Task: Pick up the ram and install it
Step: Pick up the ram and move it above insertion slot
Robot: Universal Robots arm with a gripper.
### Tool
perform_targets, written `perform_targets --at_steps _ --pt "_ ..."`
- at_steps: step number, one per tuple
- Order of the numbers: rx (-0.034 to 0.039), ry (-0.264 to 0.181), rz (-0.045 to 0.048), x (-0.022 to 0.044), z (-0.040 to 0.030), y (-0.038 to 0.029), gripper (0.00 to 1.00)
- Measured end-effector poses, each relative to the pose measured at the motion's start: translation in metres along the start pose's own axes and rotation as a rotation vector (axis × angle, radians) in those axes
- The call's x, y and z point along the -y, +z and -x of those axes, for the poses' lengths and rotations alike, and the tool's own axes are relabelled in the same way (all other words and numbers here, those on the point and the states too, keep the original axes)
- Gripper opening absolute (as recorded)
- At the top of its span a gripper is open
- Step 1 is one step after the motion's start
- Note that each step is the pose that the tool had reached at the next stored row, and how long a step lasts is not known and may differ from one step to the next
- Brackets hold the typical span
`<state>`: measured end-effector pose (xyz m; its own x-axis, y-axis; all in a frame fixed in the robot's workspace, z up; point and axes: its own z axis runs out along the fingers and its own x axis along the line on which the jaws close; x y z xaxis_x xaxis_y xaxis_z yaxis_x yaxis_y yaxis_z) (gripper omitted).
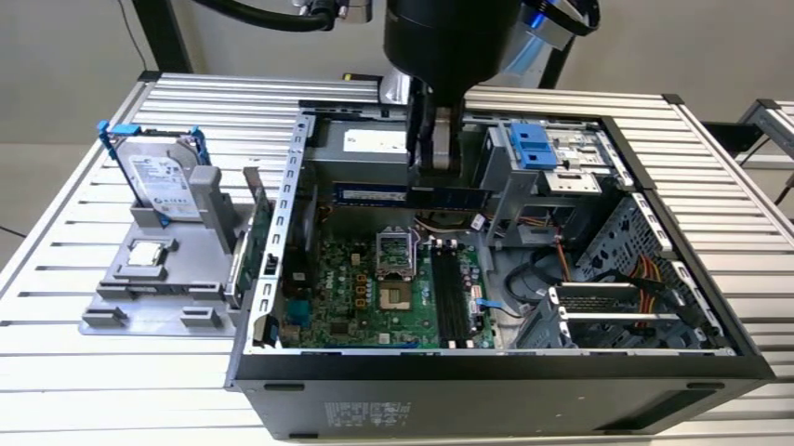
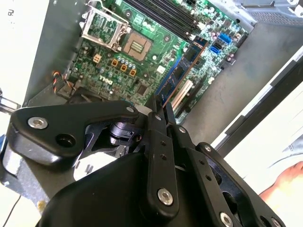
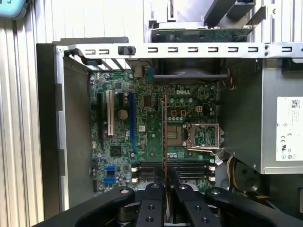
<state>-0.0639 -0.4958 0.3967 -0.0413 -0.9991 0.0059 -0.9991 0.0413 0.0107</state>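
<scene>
First wrist view: black two-finger hand (image 3: 165, 183) clamped on thin dark blue-green ram stick (image 3: 164, 132), held edge-up, clear of board. Beneath hand: black memory slots (image 3: 189, 169) on green motherboard (image 3: 142, 123), inside open grey tower case (image 3: 71, 142) on ribbed aluminium counter (image 1: 62, 279). Stick seems crosswise to slots. Judgement: turn wrist to align, match notch, descend straight, press evenly.

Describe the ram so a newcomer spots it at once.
Find the open computer case on the slatted table. Above its green motherboard, the pincer clamps the ram: a thin, dark bluish stick held level, unlike the hard drive standing outside.
</scene>
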Motion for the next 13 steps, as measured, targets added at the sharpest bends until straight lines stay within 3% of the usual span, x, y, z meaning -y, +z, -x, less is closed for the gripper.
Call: perform_targets --at_steps 13 --pt "-0.0001 0.000 0.0000 0.0179 0.0007 -0.0002 0.00"
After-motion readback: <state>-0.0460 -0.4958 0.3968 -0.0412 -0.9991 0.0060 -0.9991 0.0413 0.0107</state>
